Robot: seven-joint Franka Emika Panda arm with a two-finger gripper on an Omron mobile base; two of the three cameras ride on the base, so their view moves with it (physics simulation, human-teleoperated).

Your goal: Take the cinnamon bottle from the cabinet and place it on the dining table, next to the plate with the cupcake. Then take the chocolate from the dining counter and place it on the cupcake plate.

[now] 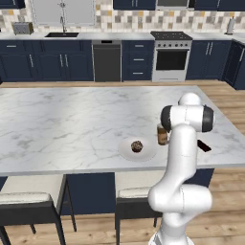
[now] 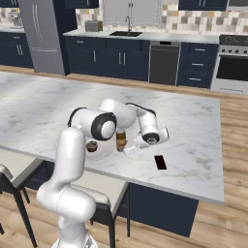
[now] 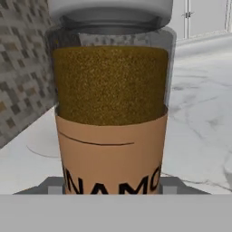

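Item: cinnamon bottle (image 3: 111,113), upright on the dining table (image 1: 72,124), just beside the plate (image 1: 127,149) bearing the cupcake (image 1: 137,146). Gripper (image 2: 127,147) at the bottle; I cannot tell whether its jaws clamp it. Risk: I withdraw sideways, tipping it. Chocolate (image 2: 160,162) awaits.

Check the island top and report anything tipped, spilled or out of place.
Nothing stands out. The cinnamon bottle stands upright on the dining table beside the plate, the cupcake sits on the plate, and the chocolate lies flat on the marble to the right. No spill shows.
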